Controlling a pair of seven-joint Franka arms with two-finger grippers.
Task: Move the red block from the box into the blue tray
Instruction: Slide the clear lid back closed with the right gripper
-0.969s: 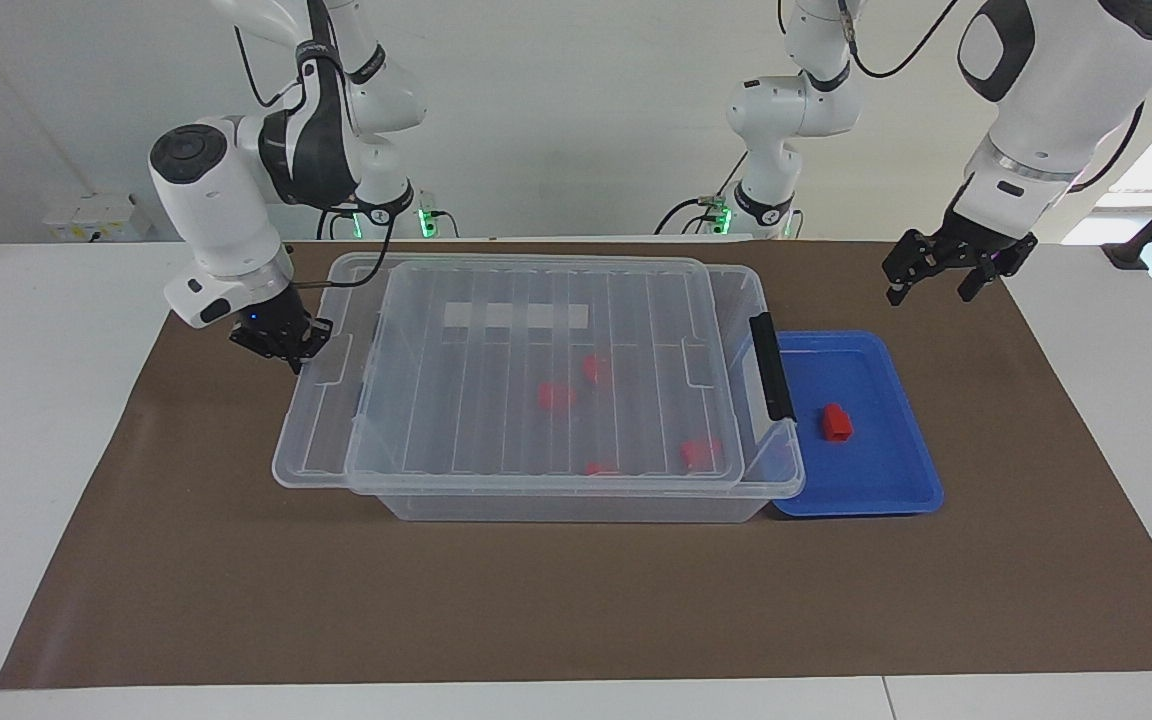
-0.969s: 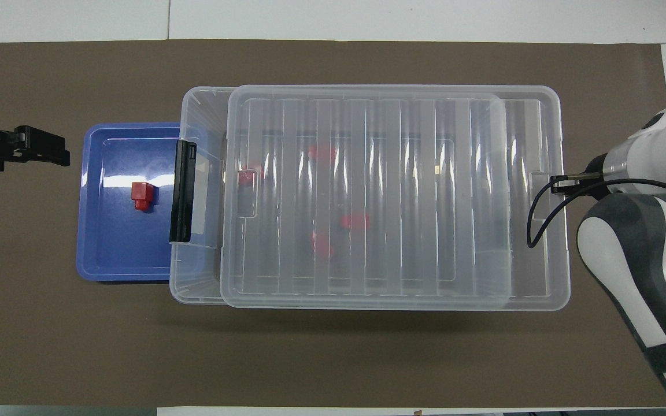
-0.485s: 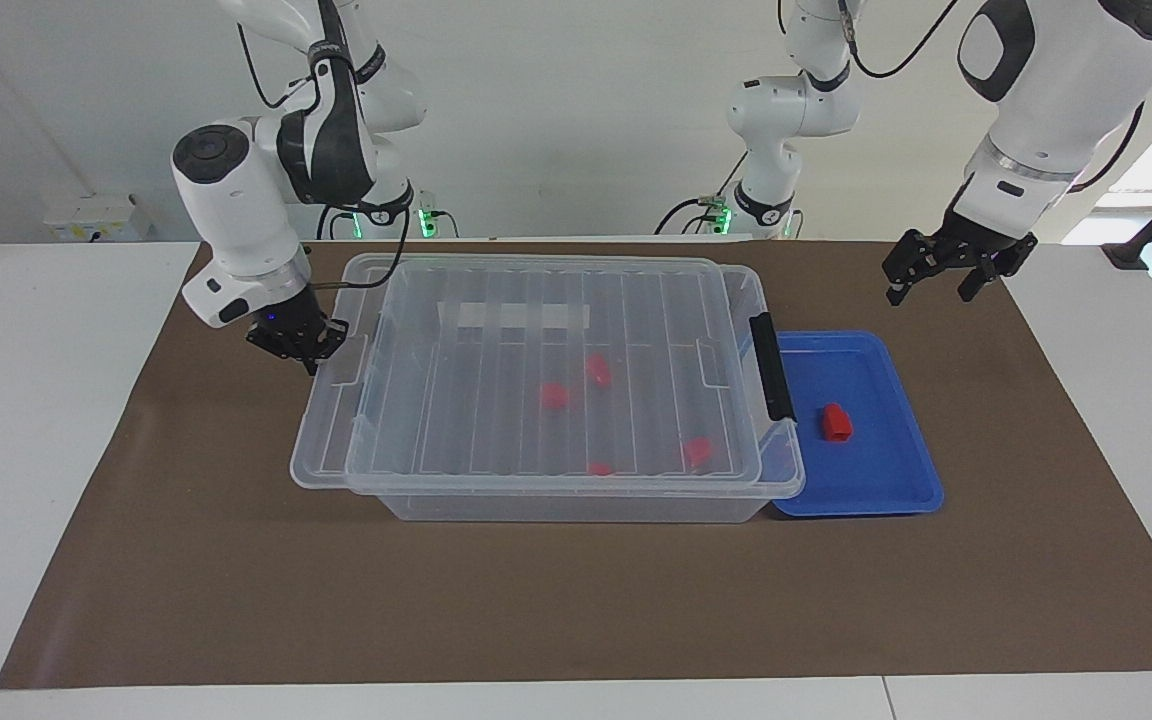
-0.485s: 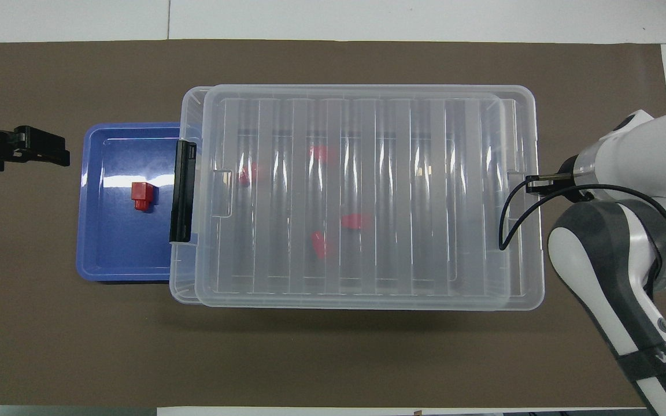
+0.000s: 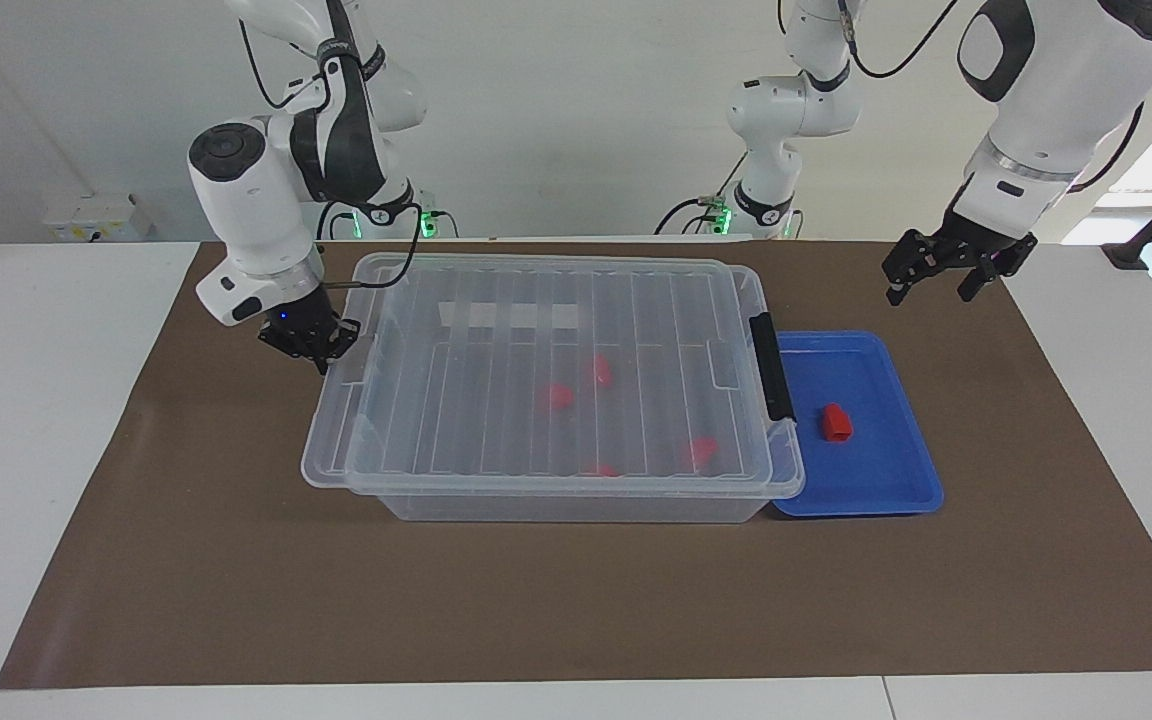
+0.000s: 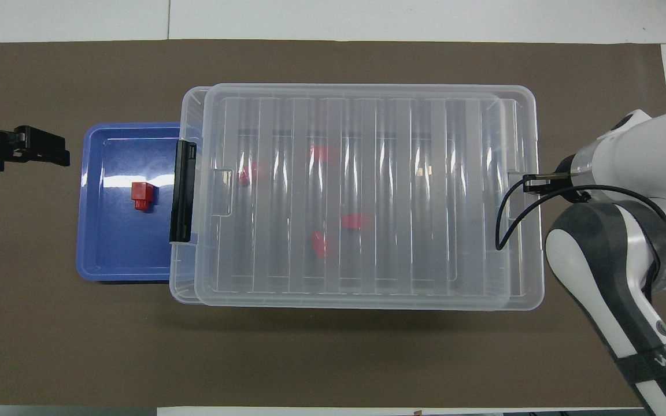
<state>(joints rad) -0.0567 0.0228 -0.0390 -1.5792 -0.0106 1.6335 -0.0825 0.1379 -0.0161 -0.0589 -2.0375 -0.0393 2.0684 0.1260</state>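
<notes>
The red block [image 5: 836, 423] [image 6: 141, 195] lies in the blue tray [image 5: 876, 470] [image 6: 119, 248], which stands against the box's latch end. The box [image 5: 576, 505] [image 6: 185, 289] is a clear bin, and its ribbed lid [image 5: 496, 400] [image 6: 367, 196] lies on it, slightly off toward the right arm's end. My right gripper [image 5: 321, 362] [image 6: 532, 185] is down at the lid's end tab, shut on its edge. My left gripper [image 5: 931, 292] [image 6: 50, 151] hangs open over the brown mat beside the tray, holding nothing.
Several other red pieces [image 5: 556, 397] [image 6: 356, 221] show through the lid inside the box. A black latch handle [image 5: 771, 366] [image 6: 182, 190] sits at the box's tray end. The brown mat [image 5: 576, 600] covers the table around the box and tray.
My right gripper has slid the lid toward the left arm's end, so it now covers more of the box. The left arm, tray and red block have not moved.
</notes>
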